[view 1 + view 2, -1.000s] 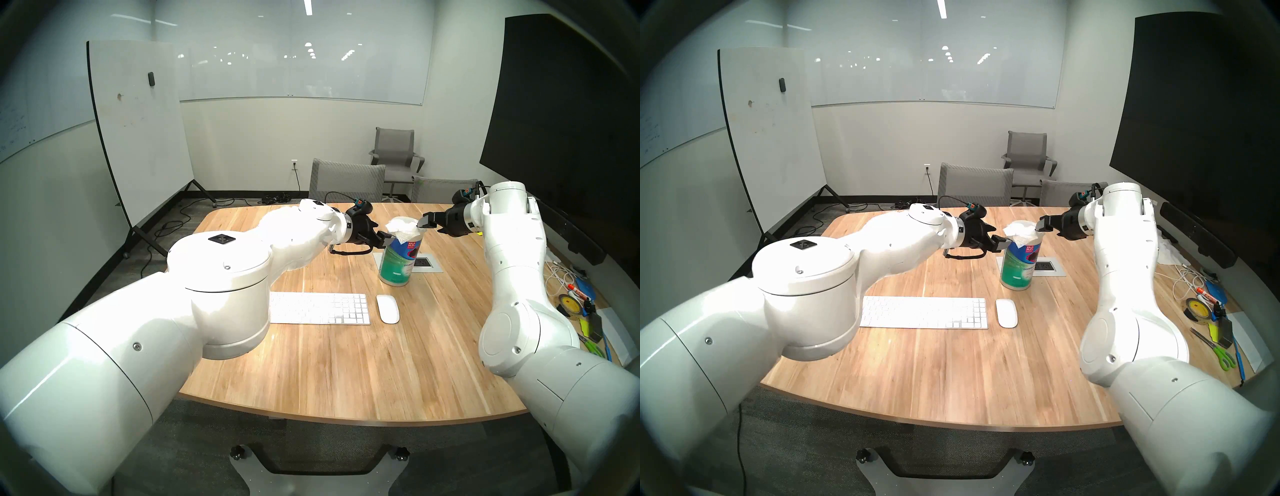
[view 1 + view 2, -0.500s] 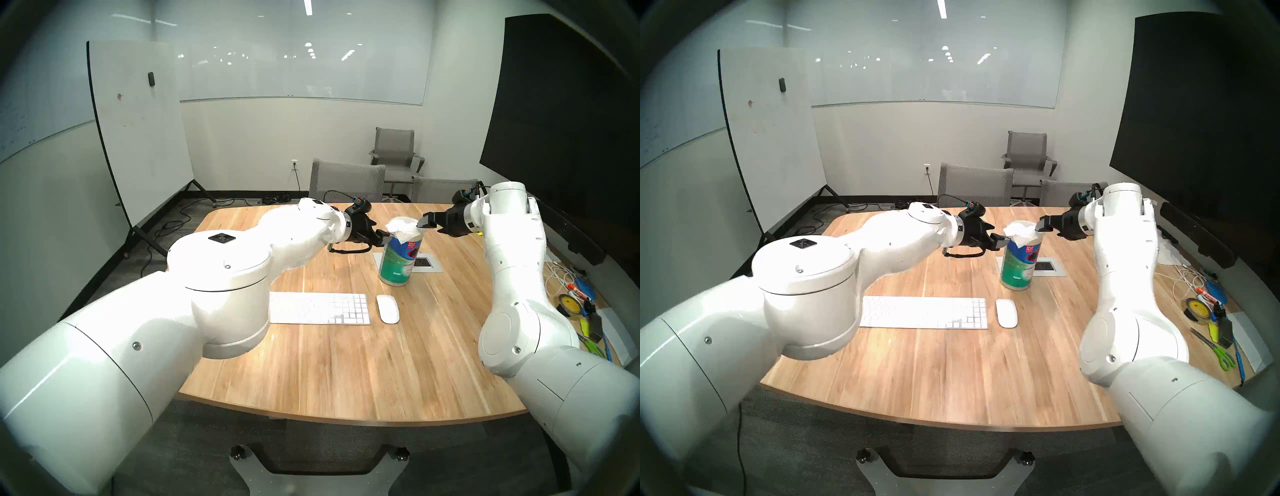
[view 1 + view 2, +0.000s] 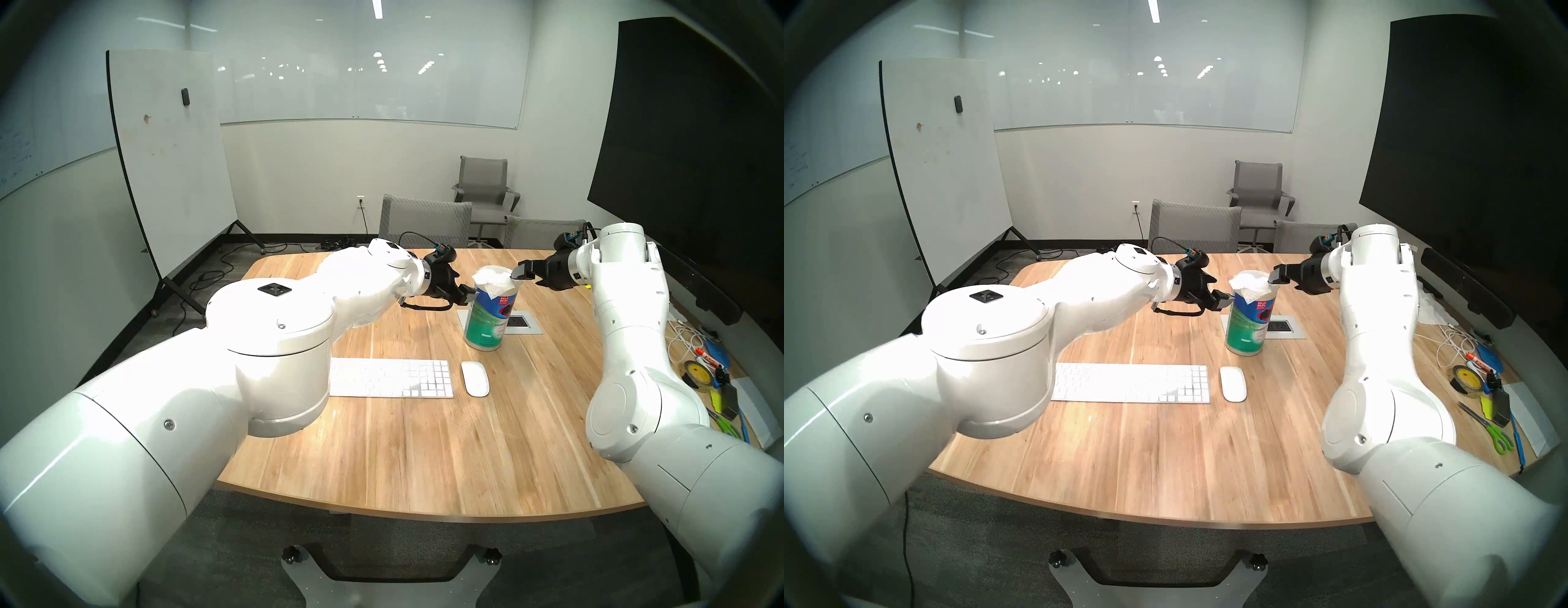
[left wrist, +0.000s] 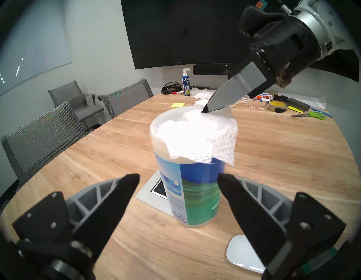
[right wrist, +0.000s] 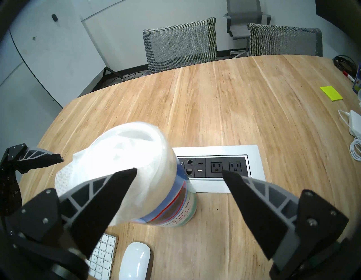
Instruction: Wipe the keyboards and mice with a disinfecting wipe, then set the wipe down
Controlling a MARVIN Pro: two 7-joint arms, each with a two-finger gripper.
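wipe (image 4: 197,136) draped over top of upright canister (image 3: 488,322) mid bench (image 3: 424,446). left pincer (image 4: 178,182) spread wide beside canister, gripping nothing. right pincer (image 5: 178,176) wide open, one fingertip on wipe, empty. keyboard (image 3: 390,378) and mouse (image 3: 475,378) side by side nearer the robot.

The room is evenly lit by a ceiling strip light (image 3: 376,8). Glare is thrown on the glossy arm shells, edges are bowed by fisheye, and corners are darkened.
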